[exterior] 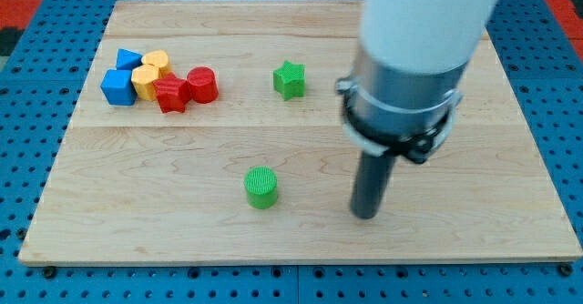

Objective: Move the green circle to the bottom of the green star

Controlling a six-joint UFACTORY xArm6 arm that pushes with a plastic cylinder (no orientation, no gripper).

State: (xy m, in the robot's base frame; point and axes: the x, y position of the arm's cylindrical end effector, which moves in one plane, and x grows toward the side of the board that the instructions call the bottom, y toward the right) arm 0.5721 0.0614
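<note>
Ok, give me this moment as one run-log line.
tip: right of green circle, apart | green circle: below and left of green star | cluster of blue, yellow, red blocks: upper left | task: not done

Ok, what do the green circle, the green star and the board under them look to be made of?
The ribbed green circle block looks like matte plastic, possibly 3D-printed: fine ridges line its top and side. The green star block has the same flat, even colour, likely plastic too. The pale wooden board shows plank seams and grain, with a smooth finish. My tip is at the circle's right, apart from it.

Blue, yellow and red blocks cluster on the wooden board.
</note>
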